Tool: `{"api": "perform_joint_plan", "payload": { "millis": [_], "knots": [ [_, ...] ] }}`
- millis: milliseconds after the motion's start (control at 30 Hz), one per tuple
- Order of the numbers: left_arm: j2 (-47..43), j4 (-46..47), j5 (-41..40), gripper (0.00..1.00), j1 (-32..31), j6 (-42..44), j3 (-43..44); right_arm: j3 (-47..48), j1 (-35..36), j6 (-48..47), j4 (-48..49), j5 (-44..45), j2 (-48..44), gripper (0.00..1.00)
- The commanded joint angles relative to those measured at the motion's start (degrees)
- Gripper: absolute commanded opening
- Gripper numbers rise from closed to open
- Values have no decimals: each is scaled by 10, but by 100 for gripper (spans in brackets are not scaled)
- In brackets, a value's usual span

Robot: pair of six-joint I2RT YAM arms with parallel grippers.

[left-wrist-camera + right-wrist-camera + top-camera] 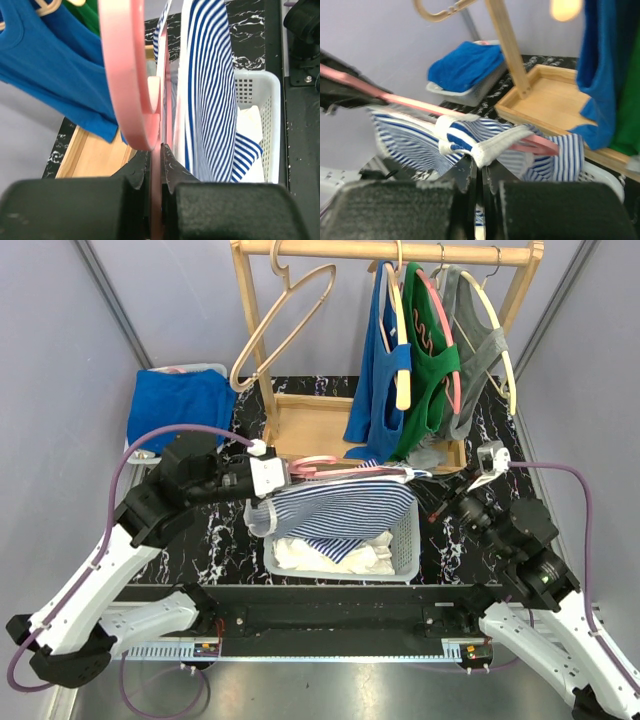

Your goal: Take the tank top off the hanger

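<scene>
The blue-and-white striped tank top (pixel 340 508) hangs on a pink hanger (pixel 330 468), held level over the white basket. My left gripper (pixel 292 472) is shut on the hanger's left end; the left wrist view shows the pink hanger (pixel 125 75) clamped between the jaws (pixel 156 150), with the tank top (pixel 210 90) draped to the right. My right gripper (pixel 432 498) is at the hanger's far end. In the right wrist view it (pixel 482 162) is shut on the tank top's white strap hem (pixel 495 147), just in front of the pink hanger tip (pixel 540 145).
The white basket (pixel 405 540) under the tank top holds white cloth. Behind it, a wooden rack (pixel 300 425) carries an empty wooden hanger (pixel 285 315) and blue (pixel 380 370), green (pixel 432 360) and grey (pixel 480 350) tank tops. A folded blue cloth (pixel 180 405) lies back left.
</scene>
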Motion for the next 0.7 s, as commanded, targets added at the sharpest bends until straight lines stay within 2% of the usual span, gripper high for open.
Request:
{"api": "perform_joint_plan", "payload": {
  "millis": [0,300,467,667],
  "knots": [
    [-33,20,-19,0,14,14,-10,26,-1,3,-63,131,18,2],
    [-64,22,25,0,37,-54,40,30,-2,17,-92,194,123,2],
    [-80,-14,41,0,43,-54,60,33,-8,12,-97,210,116,3],
    [-94,-13,44,0,43,-60,64,41,-11,9,-115,220,116,3]
  ]
}}
